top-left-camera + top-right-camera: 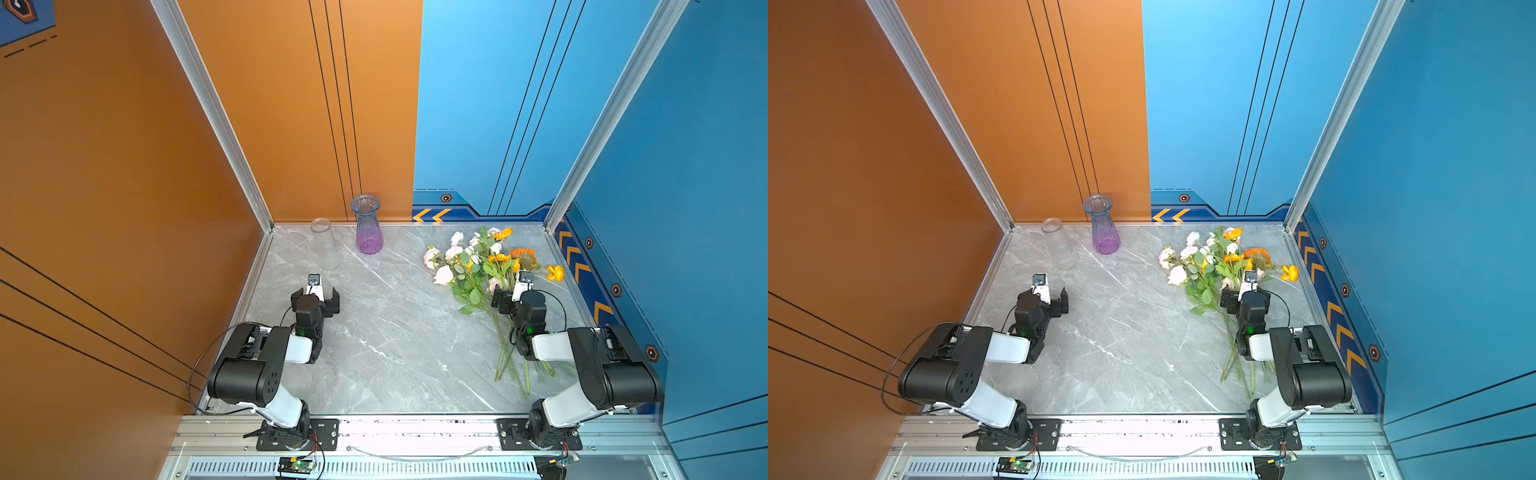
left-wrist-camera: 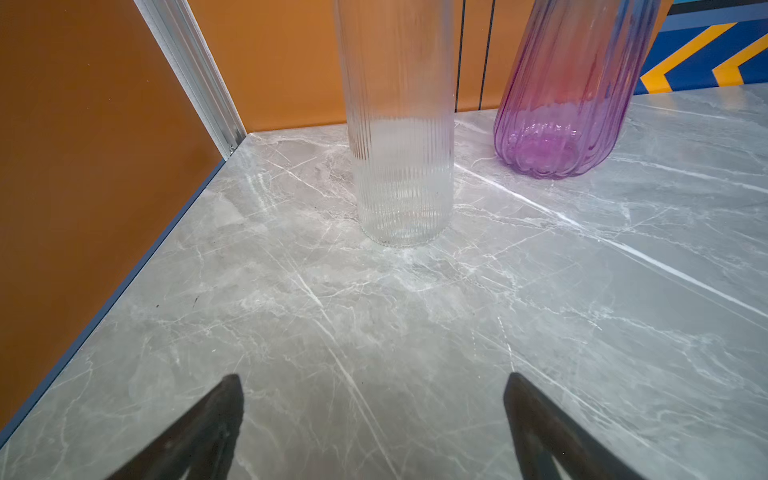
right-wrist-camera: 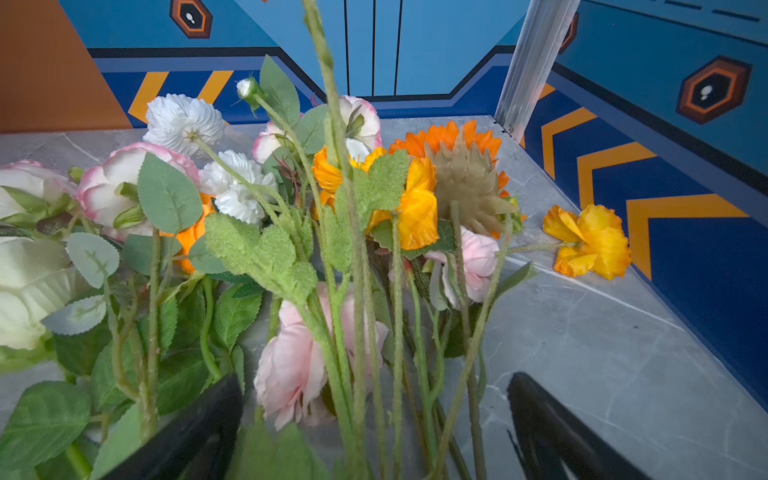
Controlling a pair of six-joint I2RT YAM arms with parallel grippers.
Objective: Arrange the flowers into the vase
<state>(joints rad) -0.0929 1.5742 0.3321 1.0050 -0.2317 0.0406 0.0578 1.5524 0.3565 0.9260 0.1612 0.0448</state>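
Flowers (image 1: 478, 266), mixed bunch, flat on counter (image 1: 395, 332), stems beneath spread, empty right tool (image 3: 374, 377); left tool (image 2: 374, 376) likewise wide and empty, clear vase (image 2: 399, 166) and purple vase (image 2: 557, 124) just ahead.

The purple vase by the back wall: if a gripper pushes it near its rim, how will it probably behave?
The purple vase stands tall on a fairly small base, so a push near the rim would probably tip it. It looks like empty clear glass, so likely stiff and breakable. The polished table may let it slide if pushed low.
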